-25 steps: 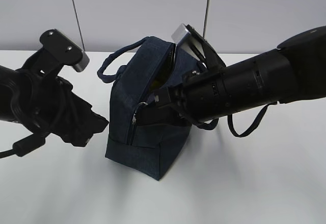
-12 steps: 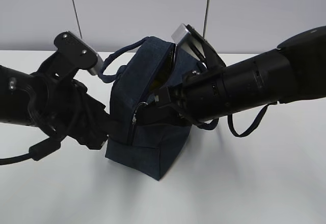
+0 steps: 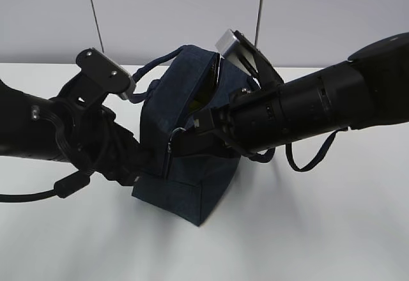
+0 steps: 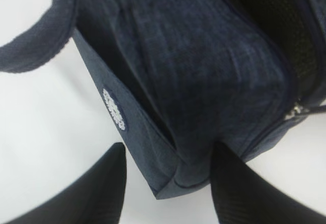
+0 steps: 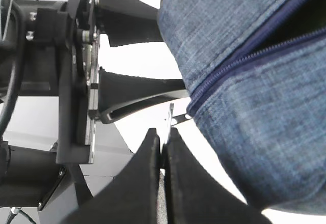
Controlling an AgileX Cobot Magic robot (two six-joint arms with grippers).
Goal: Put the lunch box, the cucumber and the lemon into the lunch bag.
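Observation:
The dark navy lunch bag [image 3: 192,108] stands upright mid-table, its top zipper partly open on a dark inside. My right gripper [image 5: 164,135] is shut on the metal zipper pull [image 5: 172,116] at the bag's [image 5: 244,56] near end. My left gripper [image 4: 170,183] is open and straddles the bag's [image 4: 193,81] lower corner, beside the round white logo [image 4: 114,109]. Its left finger stands clear of the fabric. In the exterior view the left gripper [image 3: 146,161] is at the bag's left side and the right gripper [image 3: 185,142] is at the zipper end. The lunch box, cucumber and lemon are out of view.
The bag rests on a white table [image 3: 319,230] with a grey panelled wall behind. One loop handle [image 3: 150,70] sticks out to the back left and another [image 3: 313,159] hangs under my right arm. Both arms crowd the bag's near end.
My left arm has swung right toward the bag, bringing its open gripper around the bag's lower left corner. The right arm and the bag have stayed put.

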